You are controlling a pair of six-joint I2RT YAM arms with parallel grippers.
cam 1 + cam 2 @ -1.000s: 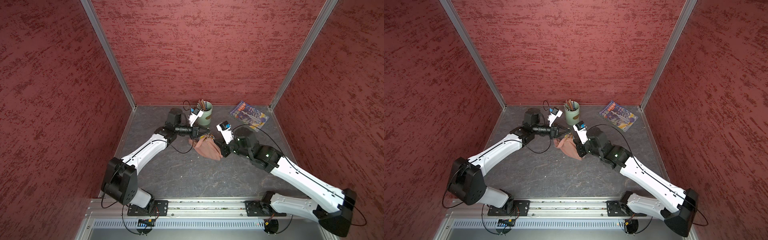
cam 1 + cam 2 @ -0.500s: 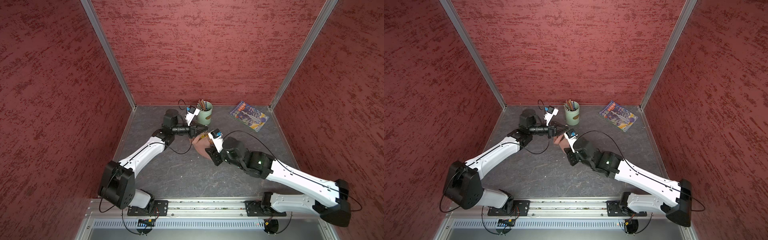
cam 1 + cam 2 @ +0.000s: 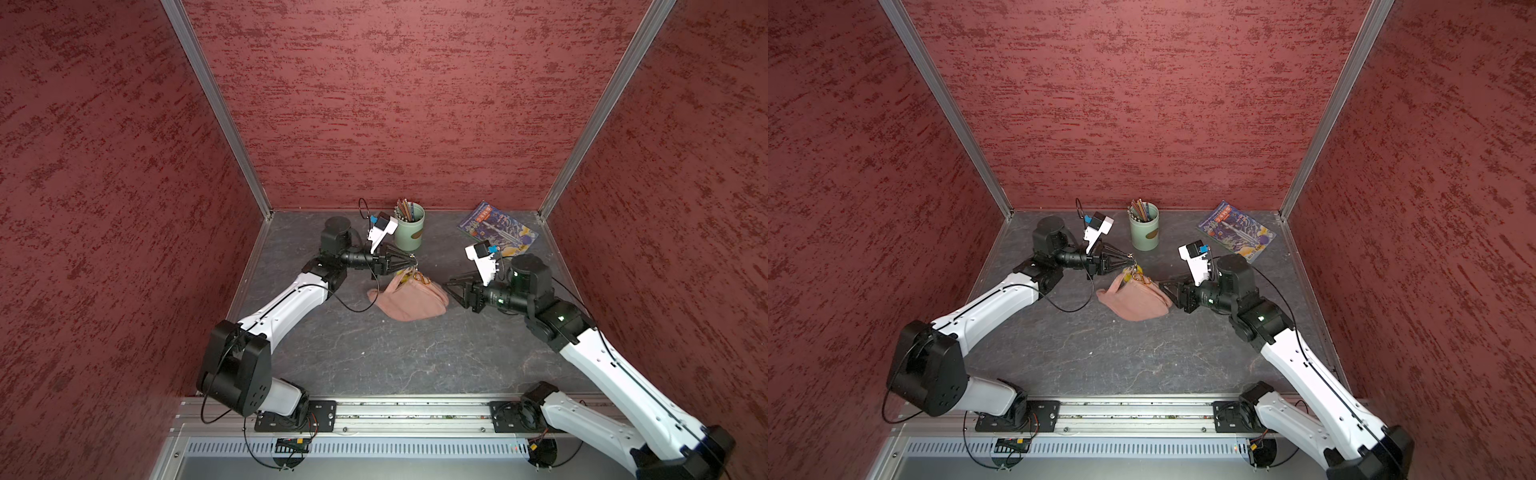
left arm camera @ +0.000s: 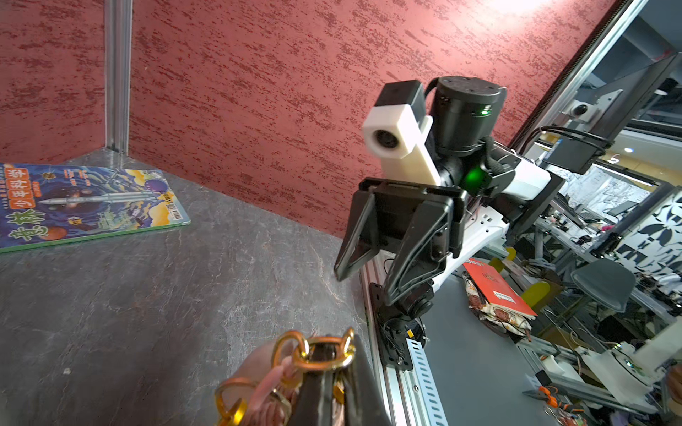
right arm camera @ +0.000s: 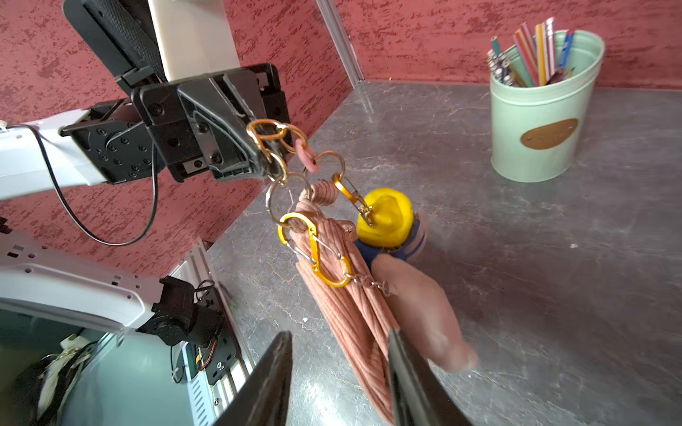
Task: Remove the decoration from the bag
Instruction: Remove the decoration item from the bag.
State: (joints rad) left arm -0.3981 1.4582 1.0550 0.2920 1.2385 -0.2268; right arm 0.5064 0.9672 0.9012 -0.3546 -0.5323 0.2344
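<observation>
You're in a robotics lab: red-walled test booth [image 3: 374, 104]; beyond its base rail [image 3: 395, 414], cluttered workbenches [image 4: 590, 236] and a chair [image 4: 605, 284].

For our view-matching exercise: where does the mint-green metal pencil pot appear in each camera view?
Both top views: mint-green metal pencil pot near the back wall.
Left wrist: not in it.
Right wrist: standing beyond the dusty-pink suede bag.
Shared landmark: that bag, in all views.
</observation>
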